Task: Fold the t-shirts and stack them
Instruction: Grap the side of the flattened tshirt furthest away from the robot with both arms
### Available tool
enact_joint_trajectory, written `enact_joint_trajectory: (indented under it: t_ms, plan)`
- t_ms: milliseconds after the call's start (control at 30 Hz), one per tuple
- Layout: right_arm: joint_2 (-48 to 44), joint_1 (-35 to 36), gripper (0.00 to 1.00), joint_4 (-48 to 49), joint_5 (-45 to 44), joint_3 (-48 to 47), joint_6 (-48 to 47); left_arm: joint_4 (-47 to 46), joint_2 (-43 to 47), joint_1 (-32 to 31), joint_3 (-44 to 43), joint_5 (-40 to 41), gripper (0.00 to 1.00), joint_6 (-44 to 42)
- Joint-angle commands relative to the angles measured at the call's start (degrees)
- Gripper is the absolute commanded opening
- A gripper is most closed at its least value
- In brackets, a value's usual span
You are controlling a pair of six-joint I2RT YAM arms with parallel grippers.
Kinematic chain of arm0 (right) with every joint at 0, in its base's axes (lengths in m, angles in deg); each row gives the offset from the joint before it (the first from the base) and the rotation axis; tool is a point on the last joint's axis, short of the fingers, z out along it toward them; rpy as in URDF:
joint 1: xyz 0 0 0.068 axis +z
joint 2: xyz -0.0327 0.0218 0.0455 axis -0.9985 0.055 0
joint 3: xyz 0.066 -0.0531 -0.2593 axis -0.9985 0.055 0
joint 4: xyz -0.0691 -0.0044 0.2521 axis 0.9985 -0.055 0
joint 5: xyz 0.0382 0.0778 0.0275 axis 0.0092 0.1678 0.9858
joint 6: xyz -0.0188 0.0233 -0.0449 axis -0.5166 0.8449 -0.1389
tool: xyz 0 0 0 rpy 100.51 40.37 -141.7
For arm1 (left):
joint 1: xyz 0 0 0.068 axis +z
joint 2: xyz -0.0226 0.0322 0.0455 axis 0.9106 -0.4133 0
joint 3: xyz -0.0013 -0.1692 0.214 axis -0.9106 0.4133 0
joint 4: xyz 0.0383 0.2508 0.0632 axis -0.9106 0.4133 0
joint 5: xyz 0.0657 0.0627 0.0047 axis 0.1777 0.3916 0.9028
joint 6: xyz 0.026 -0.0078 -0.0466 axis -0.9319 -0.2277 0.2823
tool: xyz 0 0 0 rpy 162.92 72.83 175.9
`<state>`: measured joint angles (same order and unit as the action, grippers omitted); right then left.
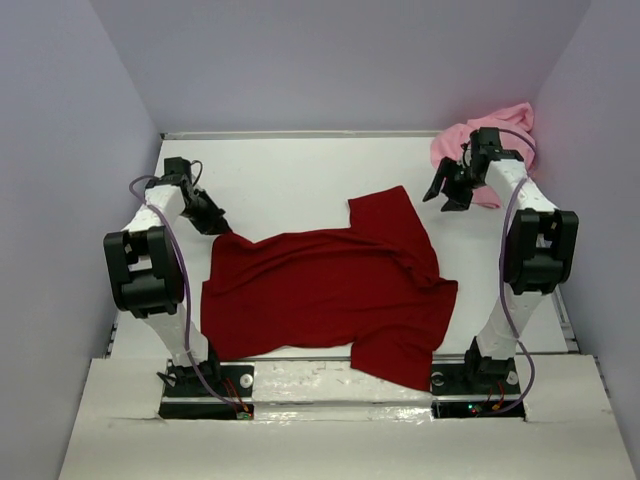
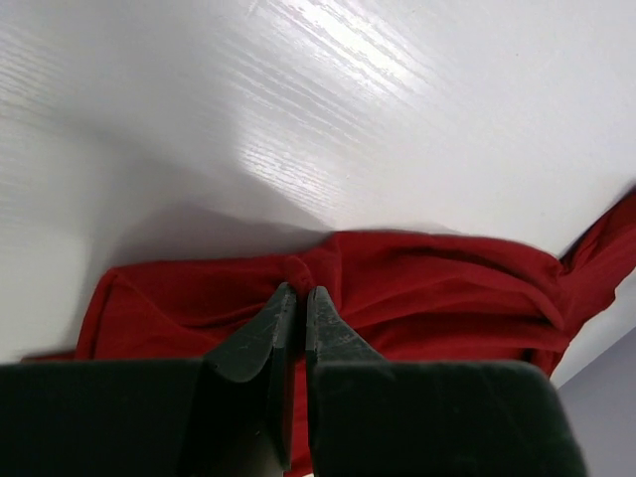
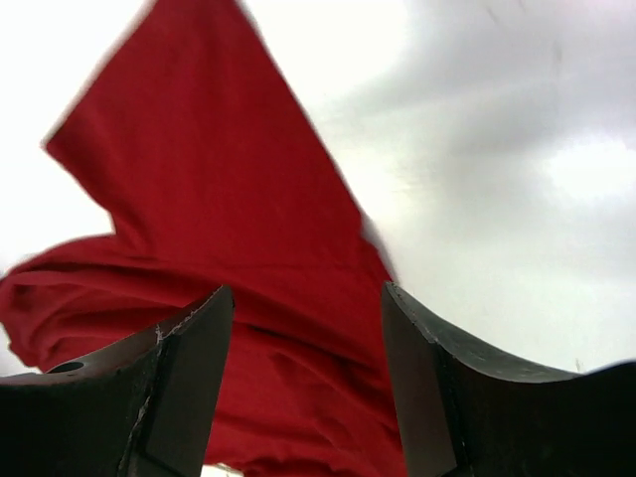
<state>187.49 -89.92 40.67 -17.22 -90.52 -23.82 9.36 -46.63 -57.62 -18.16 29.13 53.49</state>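
Dark red shirt [image 1: 330,290] spread mid-surface [image 1: 300,170], pink shirt [image 1: 498,125] bunched in the far right corner.
I see my left claw [image 2: 296,294] pinched almost closed on the dark red shirt's left edge; my right claw [image 1: 452,192] hangs partly open and empty, just beside the pink shirt.

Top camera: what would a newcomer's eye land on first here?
The dark red t-shirt lies rumpled and unfolded across the middle of the table. The left gripper has its jaws shut on the shirt's left edge, while the right gripper hangs open between the two shirts. The pink t-shirt sits bunched in the far right corner.
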Motion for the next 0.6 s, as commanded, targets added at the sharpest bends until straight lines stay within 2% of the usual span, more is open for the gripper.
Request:
enact_joint_trajectory:
  t_ms: [0,167,333,567]
  plan:
    - [6.3,-0.4,0.65,8.9,8.9,-4.4,-2.2,-0.1,-0.3,-0.4,-2.9,-2.3,0.00,-0.4]
    - [13.4,-0.4,0.63,16.8,17.2,-8.0,-0.2,0.0,-0.7,-0.7,-3.6,-2.4,0.00,-0.7]
    - [20.4,-0.4,0.62,17.8,20.0,-15.5,0.4,0.4,-0.6,-0.8,-4.0,-2.0,0.00,-1.0]
    - [25.1,-0.4,0.62,17.8,20.4,-21.8,0.4,0.6,-0.8,-0.7,-4.8,-2.4,0.00,-1.0]
